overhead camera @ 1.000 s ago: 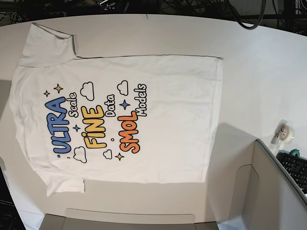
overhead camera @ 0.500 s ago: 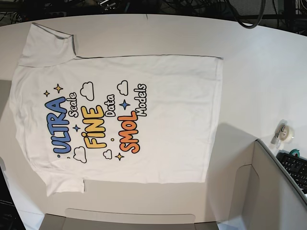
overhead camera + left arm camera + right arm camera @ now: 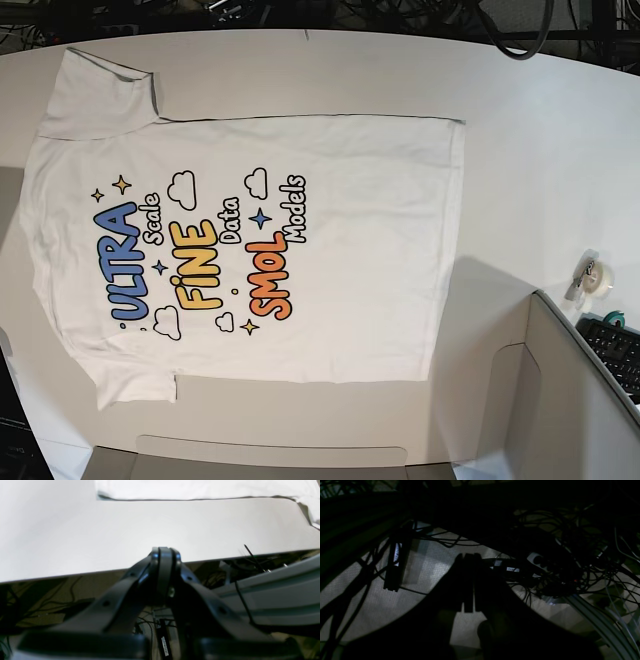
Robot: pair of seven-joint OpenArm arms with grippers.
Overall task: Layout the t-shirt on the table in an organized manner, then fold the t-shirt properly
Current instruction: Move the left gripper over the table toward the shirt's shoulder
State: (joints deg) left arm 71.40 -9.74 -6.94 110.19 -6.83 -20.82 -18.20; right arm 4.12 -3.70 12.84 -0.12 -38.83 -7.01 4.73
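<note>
Shirt (image 3: 250, 240) flat, print up, on table (image 3: 540, 150). Left gripper (image 3: 163, 552) closed, empty, at table edge, well clear of shirt. Right gripper (image 3: 468, 557) closed below table.

You get no visible change across base views: t-shirt (image 3: 250, 240) outline, sleeves, hem, print sit same on table (image 3: 540, 150) as a second ago. No new wrinkle, no shift. Small roll (image 3: 594, 276) near keyboard (image 3: 615, 352) unmoved. No arm has entered base view.
</note>
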